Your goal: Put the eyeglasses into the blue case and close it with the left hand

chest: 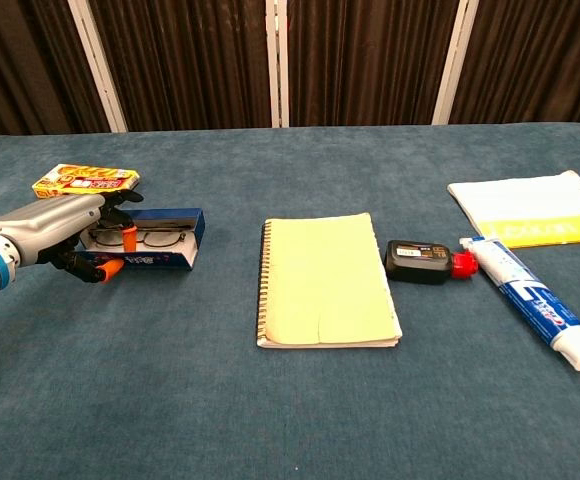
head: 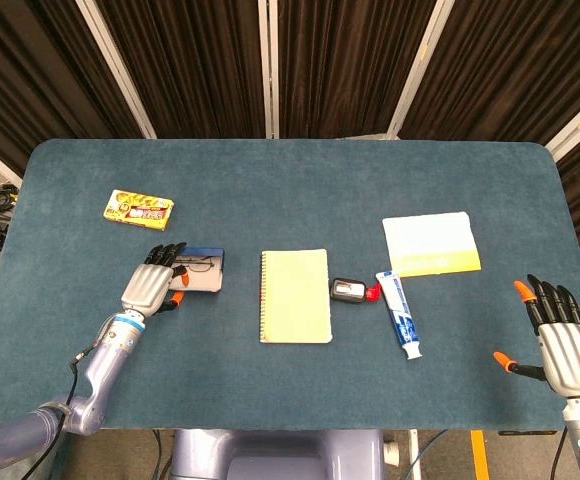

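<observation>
Notebook (chest: 327, 278) lies in the chest view at the table's middle, with the toothpaste tube (chest: 530, 301) out at four o'clock and the small black bottle (chest: 420, 262) between them. In the head view the right hand (head: 562, 340) hovers at the table's near right corner, fingers spread, holding nothing.

Further back at nine o'clock sits the blue case (chest: 146, 243), and the eyeglasses (chest: 138, 237) are visible inside it through the gap. The lid is partly folded up, not yet flat shut. The left hand (chest: 65, 232) is at the case's left end, fingers curled around the lid's near flap with an orange fingertip in front of the opening; it presses or holds the lid, though whether the grip is firm I cannot tell.

My judgement is that the placing is done and the closing is the step in hand. To finish it well, the hand should roll the flap over toward twelve o'clock, pressing down evenly so the light case does not slide away, and keep the fingertip clear of the seam and off the lenses.

Farthest, the yellow snack box (chest: 86, 181) lies at ten o'clock and the folded cloth (chest: 532, 209) at two o'clock.
</observation>
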